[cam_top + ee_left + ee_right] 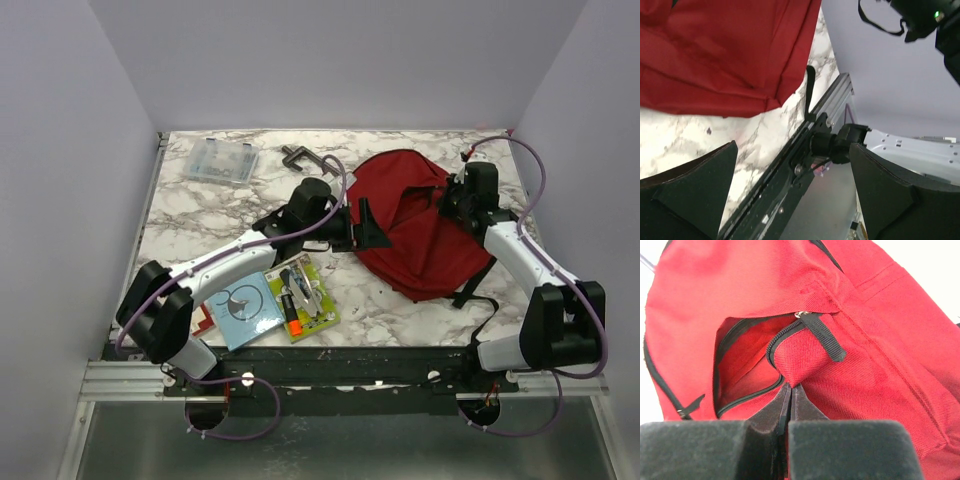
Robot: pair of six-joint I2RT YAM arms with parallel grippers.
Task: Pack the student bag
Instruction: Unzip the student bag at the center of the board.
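Right gripper (pixel 791 390) is pinching fabric of the student bag (pixel 740 285) by its open zip (left gripper (pixel 366 226) is gaping wide)

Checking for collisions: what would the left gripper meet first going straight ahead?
Probably the student bag: from above the open left gripper points at it; its wrist view puts the bag off-centre, so unsure.

Red student bag (pixel 420 245), grey-veined white marble table (pixel 200 215)
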